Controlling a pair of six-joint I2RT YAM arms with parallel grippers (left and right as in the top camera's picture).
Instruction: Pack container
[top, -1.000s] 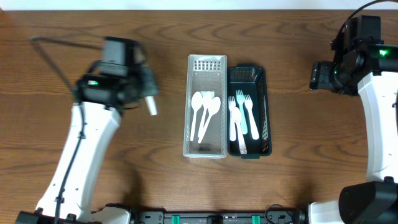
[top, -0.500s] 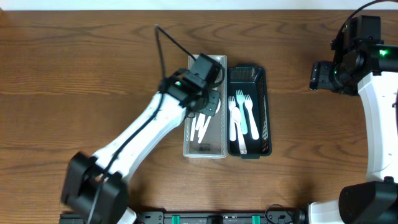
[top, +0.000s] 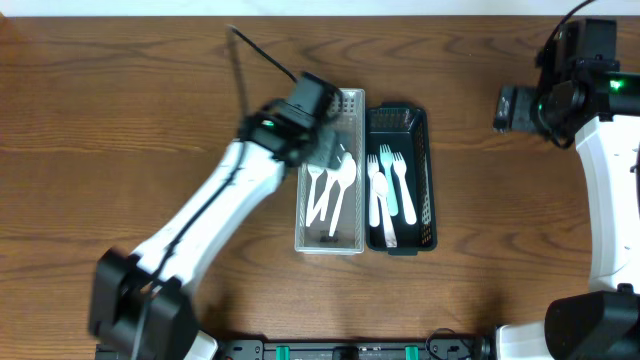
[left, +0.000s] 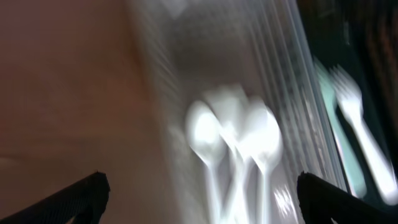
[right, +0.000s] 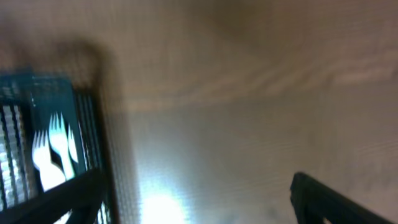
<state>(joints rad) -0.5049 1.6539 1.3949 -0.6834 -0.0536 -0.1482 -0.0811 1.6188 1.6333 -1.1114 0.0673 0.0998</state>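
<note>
A clear plastic container (top: 330, 248) sits mid-table with white spoons (top: 332, 185) lying inside. Beside it on the right is a dark basket (top: 428, 190) holding white and pale green forks (top: 388, 190). My left gripper (top: 326, 150) hovers over the clear container's upper left part. In the left wrist view the left gripper (left: 202, 199) is open wide, empty, with the blurred spoons (left: 239, 134) below it. My right gripper (top: 508, 108) is off to the far right above bare table. In the right wrist view the right gripper (right: 193, 199) is open and empty, the forks (right: 53, 149) at its left.
Dark wooden tabletop (top: 150, 120) extends left and right of the two containers. A black cable (top: 262, 58) arcs up from the left arm. The right arm's white link (top: 610, 190) runs down the right edge.
The left arm swung from the left side of the table to over the clear container, and its jaws opened, letting go of a white utensil. The right gripper opened wider.
</note>
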